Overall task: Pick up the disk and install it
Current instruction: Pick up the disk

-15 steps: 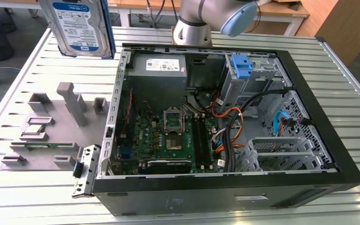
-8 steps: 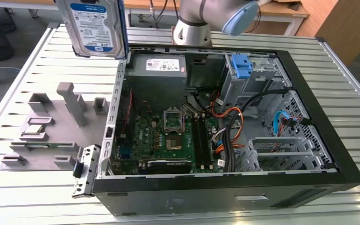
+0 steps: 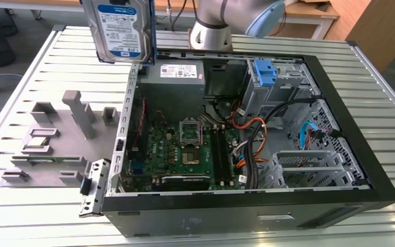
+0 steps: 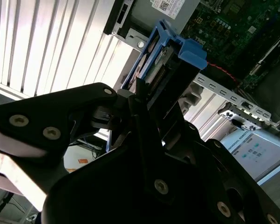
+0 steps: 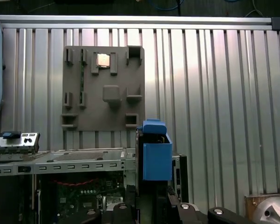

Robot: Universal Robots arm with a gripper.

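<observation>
One disk (image 3: pixel 122 28), upright, seemingly clamped edgewise in the gripper (image 4: pixel 142 95), at 11 o'clock over the open computer case (image 3: pixel 372 170).

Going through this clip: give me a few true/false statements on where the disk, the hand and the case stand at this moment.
1. The hand is shut on the disk, which is clear of the table. True.
2. The disk sits in a drive bay of the computer case. False: it hangs in the air over the case's wall, near the power supply.
3. A small square processor chip lies on the grey parts tray. True.
4. The case is closed by its side panel. False: it lies open, with the motherboard in view.
5. In the exterior view the disk's label faces the camera. True.
</observation>
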